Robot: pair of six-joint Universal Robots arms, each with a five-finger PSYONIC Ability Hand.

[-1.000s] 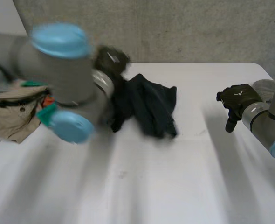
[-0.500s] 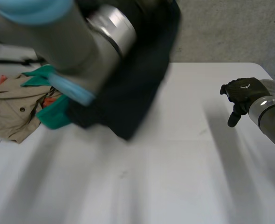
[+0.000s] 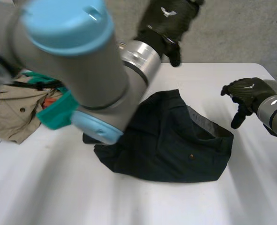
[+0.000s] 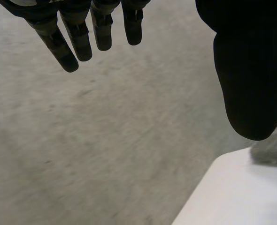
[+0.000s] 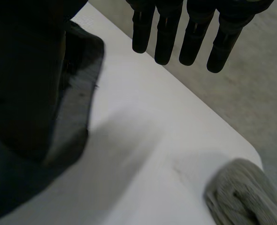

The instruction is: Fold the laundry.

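Laundry first: the dark garment (image 3: 176, 145) lies crumpled on the white table (image 3: 190, 201) in the middle of the head view, with a grey inner band (image 3: 204, 123) turned up along its right side, and neither of my hands touches it. My left hand (image 3: 169, 21) is at the top centre of that frame, above the far table edge, and my left arm (image 3: 77, 70) fills the upper left in front of it. In the left wrist view its fingers (image 4: 77, 37) hang straight and slightly spread, the thumb (image 4: 251, 70) stands well apart from them, and they hold nothing; beyond them I see grey floor (image 4: 105, 140) and a corner of the table. My right hand (image 3: 245, 93) is at the right of the head view, near the garment but apart from it, loosely extended and empty. In the right wrist view its fingers (image 5: 190, 33) are straight and side by side above bare table, and a lump of grey cloth (image 5: 242, 192) sits near the table edge, well apart from the garment. At the left of the head view a beige garment (image 3: 11, 112) and a teal cloth (image 3: 54, 115) lie in a pile, partly hidden by my left arm.
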